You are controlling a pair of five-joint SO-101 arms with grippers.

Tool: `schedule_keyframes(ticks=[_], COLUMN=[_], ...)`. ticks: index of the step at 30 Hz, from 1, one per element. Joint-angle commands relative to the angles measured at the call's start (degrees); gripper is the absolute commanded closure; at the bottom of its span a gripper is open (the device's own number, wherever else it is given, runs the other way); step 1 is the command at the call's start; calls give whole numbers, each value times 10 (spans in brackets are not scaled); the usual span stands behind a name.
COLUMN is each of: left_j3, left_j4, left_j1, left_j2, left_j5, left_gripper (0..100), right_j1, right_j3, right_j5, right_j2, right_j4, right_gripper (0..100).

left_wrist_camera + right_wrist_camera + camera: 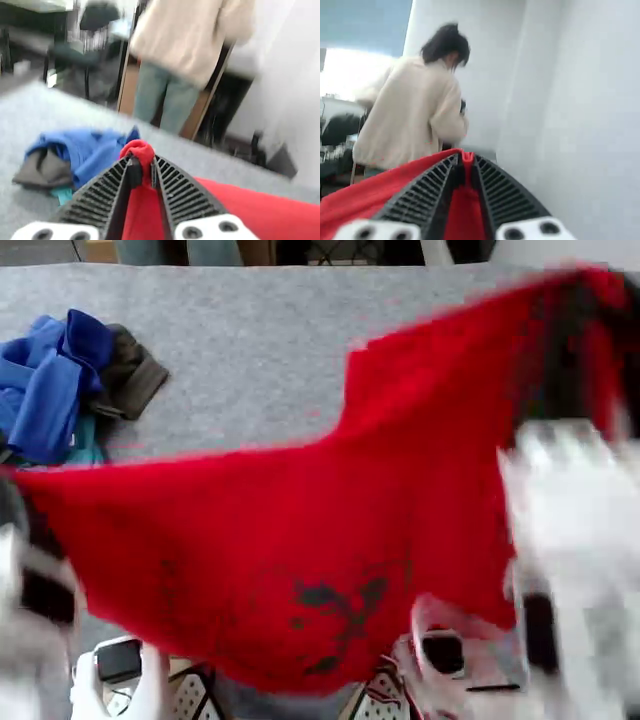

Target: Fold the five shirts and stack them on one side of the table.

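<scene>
Clamped tight on a bunched edge of the red shirt [300, 530], the left claw [142, 172] held one end, and the right claw [465, 172] was closed on another edge, so the shirt hung stretched in the air over the grey bench [250, 350]. At the far left lay a crumpled heap: a blue shirt [45, 380], a dark shirt [135, 375] and some teal cloth [85, 445]. By my judgement nothing was folded or stacked yet. The red shirt hid the near bench, and a fifth shirt could not be made out.
</scene>
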Motion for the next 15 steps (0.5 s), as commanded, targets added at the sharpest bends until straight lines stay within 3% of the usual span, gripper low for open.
schedule_keyframes(ticks=[1, 4, 6, 9, 12, 15], left_j3=[196, 351, 444, 502, 456, 368], left_j4=[-167, -376, -560, -784, -827, -786], left_j1=[5, 6, 6, 6, 18, 28], left_j2=[18, 55, 100, 193, 301, 397], left_j5=[-4, -4, -4, -7, -8, -8], left_gripper=[971, 971, 971, 971, 972, 972], right_j1=[6, 7, 7, 6, 6, 8], right_j3=[185, 342, 436, 532, 546, 501], right_j5=[30, 51, 55, 55, 55, 55], right_j2=[26, 62, 92, 145, 208, 267], right_j4=[-73, -210, -331, -519, -633, -631], right_gripper=[985, 985, 985, 985, 985, 985])
